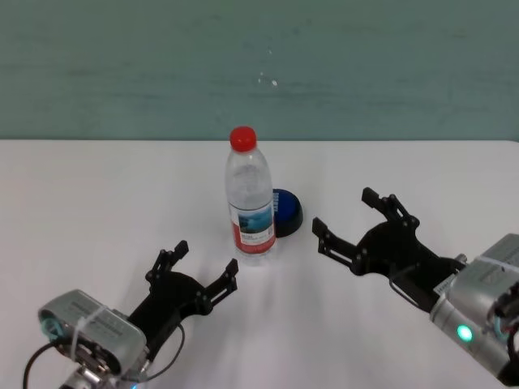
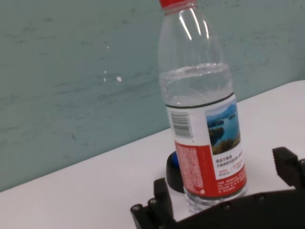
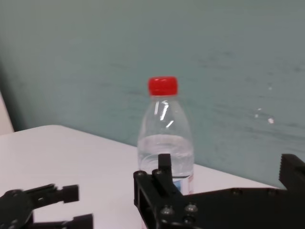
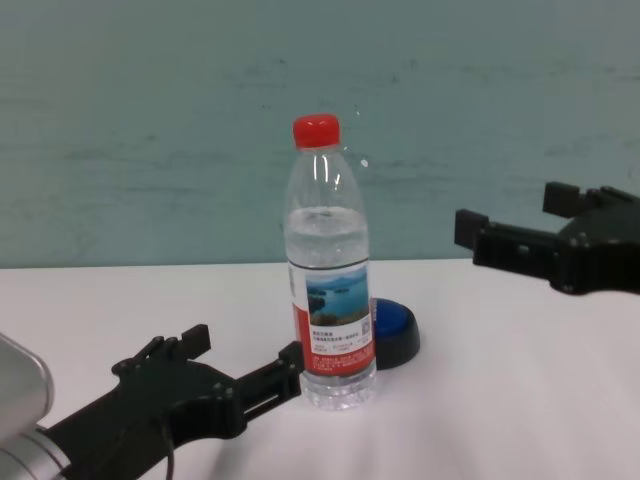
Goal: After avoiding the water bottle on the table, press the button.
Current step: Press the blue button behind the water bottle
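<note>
The water bottle [image 1: 250, 204] stands upright mid-table, clear with a red cap and a red-and-white lake label [image 4: 333, 320]. Right behind it, partly hidden, sits the blue-domed button [image 1: 287, 213] on its black base [image 4: 394, 333]. My right gripper [image 1: 352, 222] hovers open above the table to the right of the bottle and button, raised in the chest view [image 4: 512, 226]. My left gripper [image 1: 204, 262] rests open low at the front left, one fingertip close to the bottle's base [image 4: 240, 362]. The left wrist view shows the bottle [image 2: 202, 112] close ahead with the button [image 2: 174, 168] behind it.
The white table [image 1: 97, 203] stretches wide on both sides of the bottle. A teal wall [image 1: 259, 65] stands behind its far edge. In the right wrist view the bottle [image 3: 164, 138] stands beyond my fingers [image 3: 164, 191], with the left gripper [image 3: 47, 205] farther off.
</note>
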Robot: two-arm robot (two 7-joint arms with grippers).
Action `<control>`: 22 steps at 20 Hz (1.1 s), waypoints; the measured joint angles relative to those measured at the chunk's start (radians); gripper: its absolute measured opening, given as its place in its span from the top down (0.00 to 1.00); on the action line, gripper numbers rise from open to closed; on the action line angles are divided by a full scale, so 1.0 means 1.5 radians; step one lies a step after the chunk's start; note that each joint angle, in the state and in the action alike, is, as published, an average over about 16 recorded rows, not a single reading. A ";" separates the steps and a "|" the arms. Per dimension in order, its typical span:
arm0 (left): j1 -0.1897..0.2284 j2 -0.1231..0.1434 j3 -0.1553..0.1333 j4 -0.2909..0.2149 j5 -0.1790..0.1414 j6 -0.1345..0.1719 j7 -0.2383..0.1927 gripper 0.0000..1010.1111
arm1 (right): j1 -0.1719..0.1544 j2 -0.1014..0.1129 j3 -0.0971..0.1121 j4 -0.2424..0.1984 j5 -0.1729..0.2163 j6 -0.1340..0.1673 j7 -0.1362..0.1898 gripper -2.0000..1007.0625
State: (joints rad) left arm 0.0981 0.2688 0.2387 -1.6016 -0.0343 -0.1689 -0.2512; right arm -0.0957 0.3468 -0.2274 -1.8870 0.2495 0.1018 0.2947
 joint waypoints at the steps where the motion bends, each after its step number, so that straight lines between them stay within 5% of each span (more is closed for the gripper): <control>1: 0.000 0.000 0.000 0.000 0.000 0.000 0.000 0.01 | -0.003 0.008 -0.001 -0.003 0.005 0.001 0.008 0.00; 12: 0.000 0.000 0.000 0.000 0.000 0.000 0.000 0.01 | -0.009 0.080 -0.020 0.002 0.050 0.002 0.072 0.00; 22: 0.000 0.000 0.000 0.000 0.000 0.000 0.000 0.01 | 0.009 0.105 -0.035 0.032 0.076 0.002 0.077 0.00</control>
State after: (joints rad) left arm 0.0981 0.2688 0.2387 -1.6016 -0.0343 -0.1689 -0.2512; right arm -0.0820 0.5041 -0.2796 -1.8396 0.3630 0.1042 0.4095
